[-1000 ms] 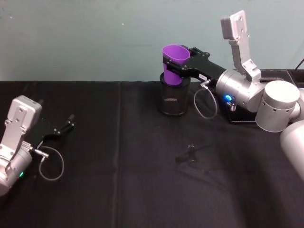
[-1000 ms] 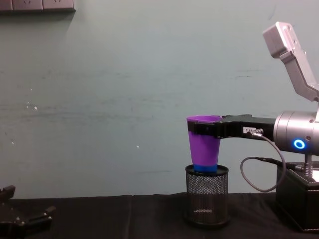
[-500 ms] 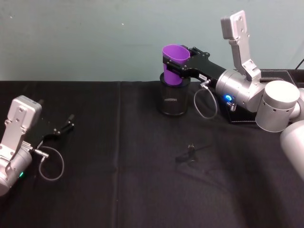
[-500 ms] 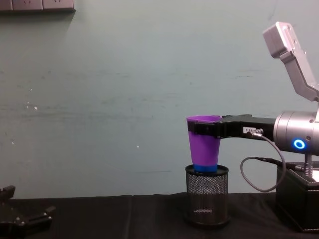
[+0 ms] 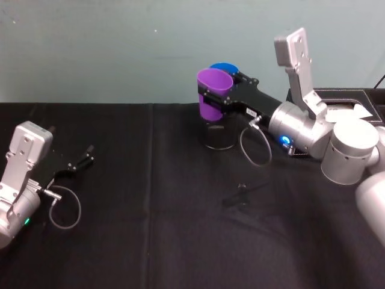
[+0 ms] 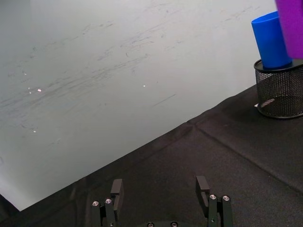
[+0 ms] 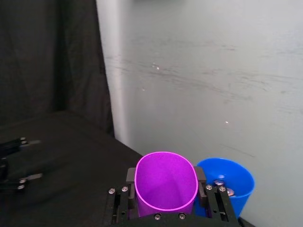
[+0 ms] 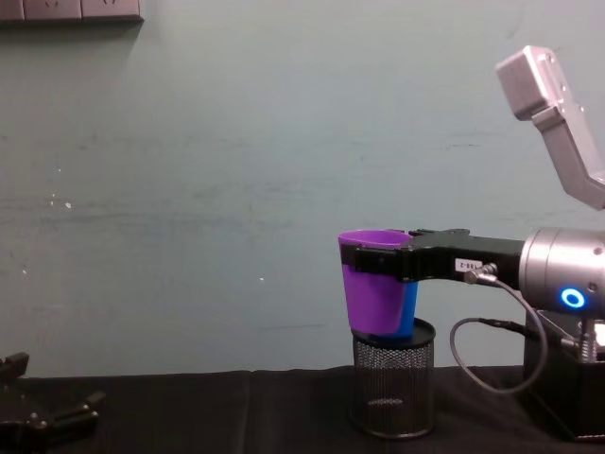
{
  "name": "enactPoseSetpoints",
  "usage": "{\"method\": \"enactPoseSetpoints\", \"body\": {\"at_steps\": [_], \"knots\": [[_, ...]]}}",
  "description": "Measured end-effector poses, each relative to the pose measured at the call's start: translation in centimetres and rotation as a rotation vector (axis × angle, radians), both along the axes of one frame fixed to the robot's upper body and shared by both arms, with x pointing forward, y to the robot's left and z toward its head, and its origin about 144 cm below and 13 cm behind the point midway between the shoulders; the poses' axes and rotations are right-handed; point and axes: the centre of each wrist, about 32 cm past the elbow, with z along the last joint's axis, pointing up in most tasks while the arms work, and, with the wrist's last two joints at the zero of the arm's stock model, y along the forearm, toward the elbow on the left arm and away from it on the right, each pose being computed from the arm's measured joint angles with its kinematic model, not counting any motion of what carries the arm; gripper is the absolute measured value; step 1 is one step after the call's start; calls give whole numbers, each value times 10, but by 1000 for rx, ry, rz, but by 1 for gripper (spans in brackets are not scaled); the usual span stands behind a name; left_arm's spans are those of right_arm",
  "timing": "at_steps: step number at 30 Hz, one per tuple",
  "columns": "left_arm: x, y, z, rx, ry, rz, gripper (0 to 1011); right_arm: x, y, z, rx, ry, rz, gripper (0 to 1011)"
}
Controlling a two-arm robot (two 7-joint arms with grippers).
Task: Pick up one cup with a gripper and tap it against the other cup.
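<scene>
The right end effector clamps the purple cup aloft, just beside the blue cup standing on the mesh holder.

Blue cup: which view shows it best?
The left wrist view: the blue cup stands nearly whole on the mesh holder. In the right wrist view its open mouth sits beside the purple cup held by the right tool. Head and chest views show slivers.
</scene>
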Motion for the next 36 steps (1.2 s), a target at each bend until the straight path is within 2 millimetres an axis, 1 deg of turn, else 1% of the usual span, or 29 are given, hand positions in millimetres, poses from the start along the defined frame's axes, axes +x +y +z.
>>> {"method": "enactPoseSetpoints", "body": {"at_steps": [4,5,6,9,11,12,14,15,19,22,25,30,36], "knots": [[0,0,0,0,0,0,1000,-15,-1,-4,11,-2,11,721],[0,0,0,0,0,0,1000,-22,-2,-6,15,-1,15,722],[0,0,0,0,0,0,1000,-22,-2,-6,15,-1,15,721],[0,0,0,0,0,0,1000,-39,-5,-12,19,0,21,721],[0,0,0,0,0,0,1000,-46,-6,-15,21,2,21,721],[0,0,0,0,0,0,1000,-52,-8,-19,23,3,23,721],[0,0,0,0,0,0,1000,-59,-9,-24,28,5,23,721],[0,0,0,0,0,0,1000,-67,-10,-31,30,7,24,721],[0,0,0,0,0,0,1000,-79,-13,-43,35,9,24,721],[0,0,0,0,0,0,1000,-93,-15,-60,40,12,16,721],[0,0,0,0,0,0,1000,-100,-15,-69,36,13,9,722],[0,0,0,0,0,0,1000,-114,-16,-91,25,8,-21,721],[0,0,0,0,0,0,1000,-118,-14,-103,10,-2,-38,721]]}}
